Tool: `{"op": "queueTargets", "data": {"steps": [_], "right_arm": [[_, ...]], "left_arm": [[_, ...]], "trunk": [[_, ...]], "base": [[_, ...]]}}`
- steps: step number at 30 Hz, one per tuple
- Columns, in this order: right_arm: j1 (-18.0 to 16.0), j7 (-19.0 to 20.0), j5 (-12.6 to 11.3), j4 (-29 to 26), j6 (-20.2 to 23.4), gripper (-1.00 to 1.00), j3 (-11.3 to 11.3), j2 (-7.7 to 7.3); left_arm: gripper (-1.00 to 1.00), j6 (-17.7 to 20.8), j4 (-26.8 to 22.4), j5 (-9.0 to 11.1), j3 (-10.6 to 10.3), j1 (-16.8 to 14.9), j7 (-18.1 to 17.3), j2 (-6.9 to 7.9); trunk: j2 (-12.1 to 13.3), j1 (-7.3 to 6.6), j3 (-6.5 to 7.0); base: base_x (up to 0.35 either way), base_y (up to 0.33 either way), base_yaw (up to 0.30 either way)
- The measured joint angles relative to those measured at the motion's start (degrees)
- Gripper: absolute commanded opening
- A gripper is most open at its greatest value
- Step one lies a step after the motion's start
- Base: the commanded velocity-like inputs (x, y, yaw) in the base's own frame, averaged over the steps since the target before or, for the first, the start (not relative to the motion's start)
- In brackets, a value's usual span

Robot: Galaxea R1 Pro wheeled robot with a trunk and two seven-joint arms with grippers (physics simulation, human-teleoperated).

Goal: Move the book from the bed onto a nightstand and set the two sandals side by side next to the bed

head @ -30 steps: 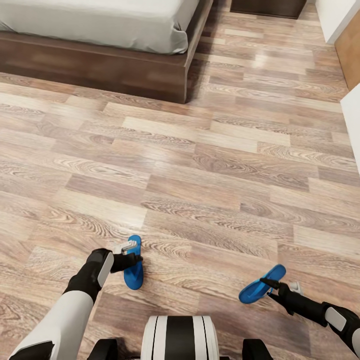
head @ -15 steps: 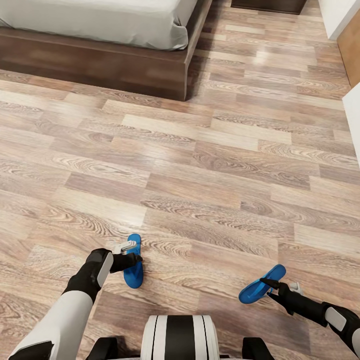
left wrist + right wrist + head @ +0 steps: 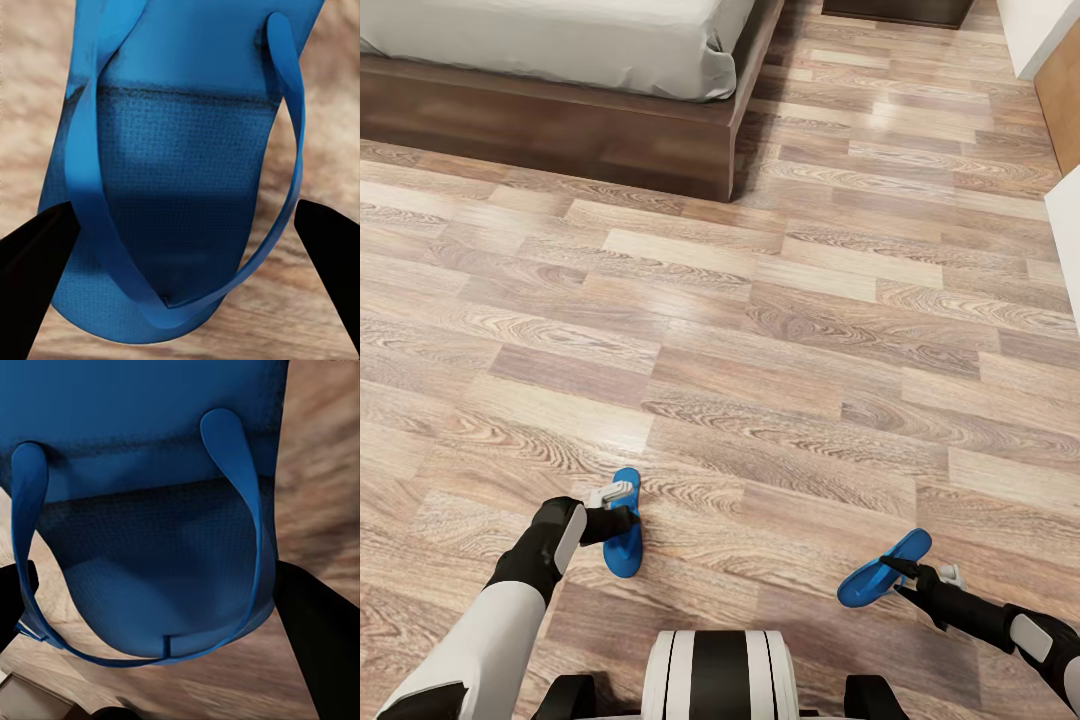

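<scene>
Two bright blue sandals are held low over the wooden floor. My left gripper (image 3: 622,520) is shut on the left sandal (image 3: 625,552), which points away from me. In the left wrist view this sandal (image 3: 172,195) lies between the dark fingers (image 3: 30,277). My right gripper (image 3: 897,570) is shut on the right sandal (image 3: 878,577), which is tilted up to the right. The right wrist view shows that sandal (image 3: 150,547) close up. The bed (image 3: 560,130), with its grey mattress (image 3: 560,40), stands at the far left. The book and the nightstand are out of view.
Open wood-plank floor (image 3: 760,330) stretches from me to the bed frame. A dark cabinet (image 3: 900,10) stands at the far end. White furniture (image 3: 1066,250) and a tan wooden panel (image 3: 1062,100) line the right side. My base (image 3: 718,675) is at the near edge.
The far part of the picture has slid up a little, a camera shift. The right sandal keeps the same pose, but the near end of the left sandal has moved a little to the left.
</scene>
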Motion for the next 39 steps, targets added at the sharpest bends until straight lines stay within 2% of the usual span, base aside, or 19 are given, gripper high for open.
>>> {"op": "queueTargets", "data": {"steps": [25,32,37,39], "right_arm": [[0.03,-0.09,0.01,0.0,0.0,-1.0,-0.02,0.0],[0.03,-0.11,-0.02,0.0,0.0,-1.0,0.0,0.0],[0.01,-0.12,-0.03,0.0,0.02,-1.0,-0.07,0.0],[0.02,-0.16,-0.02,0.0,0.02,-1.0,-0.06,0.0]], "left_arm": [[-1.0,-0.1,0.09,-0.56,-0.07,-0.01,0.02,-0.04],[-1.0,-0.02,0.09,0.03,-0.08,0.01,0.01,0.12],[-1.0,0.09,0.08,-0.23,-0.41,0.0,0.02,0.26],[-1.0,0.12,0.08,-0.1,-2.11,0.0,0.02,0.36]], "trunk": [[0.0,0.0,0.0],[0.0,0.0,0.0],[0.07,-0.13,1.1],[0.09,-0.18,1.54]], "base": [[0.0,0.0,0.0],[0.0,0.0,0.0],[0.0,0.0,0.0],[0.0,0.0,0.0]]}}
